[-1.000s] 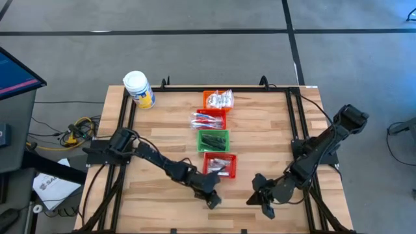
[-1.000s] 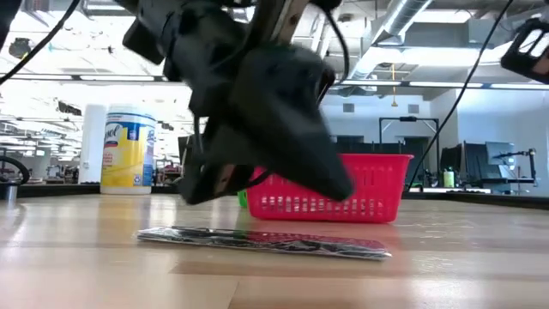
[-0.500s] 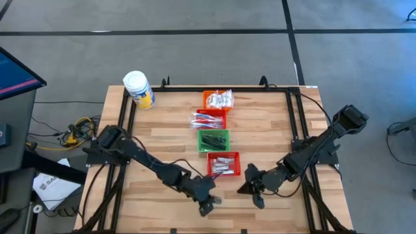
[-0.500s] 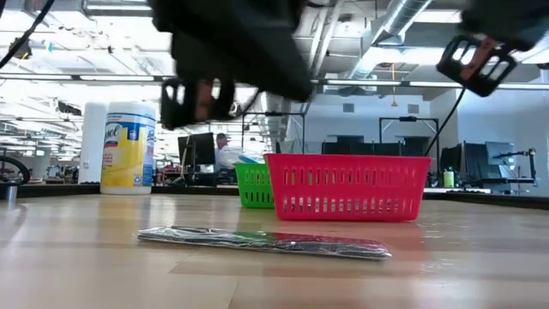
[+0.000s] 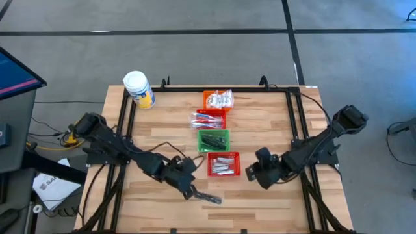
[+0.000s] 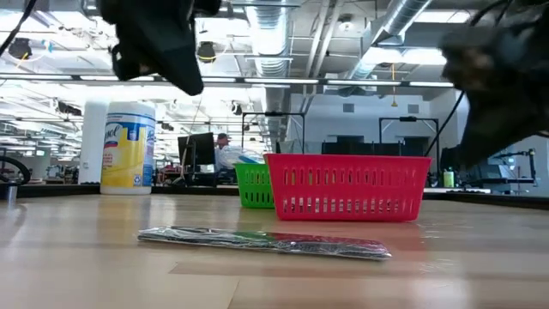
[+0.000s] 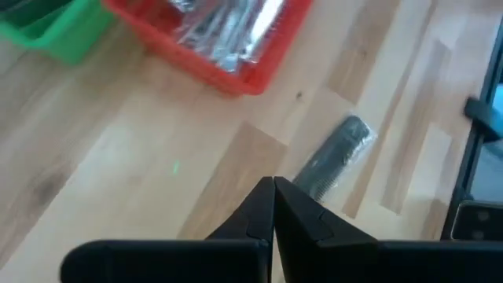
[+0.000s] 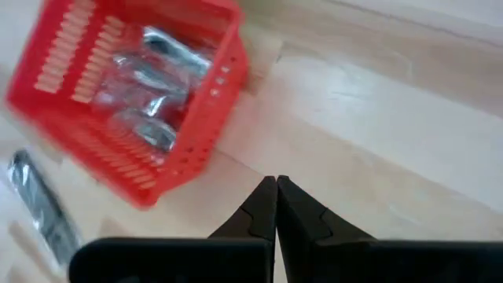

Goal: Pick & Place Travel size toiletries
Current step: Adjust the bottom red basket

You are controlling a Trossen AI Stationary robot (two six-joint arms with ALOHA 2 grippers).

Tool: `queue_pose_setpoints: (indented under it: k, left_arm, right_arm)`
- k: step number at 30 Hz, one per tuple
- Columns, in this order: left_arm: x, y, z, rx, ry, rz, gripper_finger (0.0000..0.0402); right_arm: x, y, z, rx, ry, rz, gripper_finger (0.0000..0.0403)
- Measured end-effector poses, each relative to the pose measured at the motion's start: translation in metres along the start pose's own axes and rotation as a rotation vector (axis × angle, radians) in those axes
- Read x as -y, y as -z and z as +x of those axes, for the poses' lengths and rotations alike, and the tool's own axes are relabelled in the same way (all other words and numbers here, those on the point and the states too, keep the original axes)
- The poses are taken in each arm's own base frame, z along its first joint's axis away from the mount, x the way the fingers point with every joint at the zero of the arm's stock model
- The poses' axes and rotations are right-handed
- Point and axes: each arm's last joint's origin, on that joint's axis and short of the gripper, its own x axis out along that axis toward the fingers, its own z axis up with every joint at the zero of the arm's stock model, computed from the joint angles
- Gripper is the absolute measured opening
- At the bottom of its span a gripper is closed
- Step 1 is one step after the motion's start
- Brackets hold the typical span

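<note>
A dark flat strip [image 5: 208, 196] lies flat on the wooden table in front of the red basket [image 5: 223, 164], which holds silvery tubes [image 7: 228, 27]. The strip also shows in the low view [image 6: 266, 242], the left wrist view [image 7: 334, 157] and the right wrist view [image 8: 39, 208]. My left gripper [image 5: 188, 188] is shut and empty above the table, just left of the strip [image 7: 273, 182]. My right gripper [image 5: 257, 171] is shut and empty, right of the red basket [image 8: 275, 182]. Clear sachets fill the orange basket [image 5: 218, 99]. Toothbrushes [image 5: 209, 119] lie behind the green basket [image 5: 213, 140].
The baskets stand in a row down the table's middle, from the far edge to the red one. A white jar with a yellow label [image 5: 138, 90] stands at the far left corner. Bare wood lies left and right of the row. Black frame rails run along the table's sides.
My left gripper has risen off the strip and drawn back toward the table's left; the strip stays flat where it was. My right gripper has moved from the near edge toward the far edge, up to the red basket's right side. The red basket slid slightly to the right.
</note>
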Motion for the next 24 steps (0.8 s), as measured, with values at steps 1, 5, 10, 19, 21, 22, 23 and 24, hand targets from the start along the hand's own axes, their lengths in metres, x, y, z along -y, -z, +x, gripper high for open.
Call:
queue_pose_setpoints:
  k: [1,5,10,19,21,22,23,24]
  left_arm:
    - [-0.005,0.003,-0.002,0.010,-0.001,-0.022,0.0001]
    - [-0.027,0.024,-0.006,0.003,-0.024,-0.091,0.0001]
    - [-0.046,0.053,-0.011,-0.009,-0.025,-0.126,0.0001]
    - [-0.049,0.081,-0.022,0.016,0.015,-0.157,0.0001]
    - [-0.048,0.081,-0.022,0.023,0.024,-0.160,0.0001]
    - [-0.047,0.082,-0.022,0.025,0.028,-0.159,0.0001]
    - [-0.047,0.082,-0.022,0.024,0.026,-0.156,0.0001]
    - [-0.047,0.082,-0.022,0.026,0.030,-0.157,0.0001]
  right_arm:
    - [0.000,-0.003,0.002,-0.016,0.013,0.024,0.0000]
    - [-0.007,-0.016,0.012,-0.064,-0.025,0.078,0.0000]
    - [-0.020,-0.029,0.025,-0.087,-0.029,0.101,0.0000]
    - [-0.062,-0.029,0.059,-0.171,-0.008,0.051,0.0000]
    - [-0.075,-0.031,0.066,-0.178,-0.004,0.021,0.0000]
    - [-0.083,-0.031,0.069,-0.186,-0.013,0.007,0.0000]
    - [-0.089,-0.033,0.072,-0.191,-0.011,-0.006,0.0000]
    - [-0.094,-0.035,0.075,-0.192,-0.003,-0.014,0.0000]
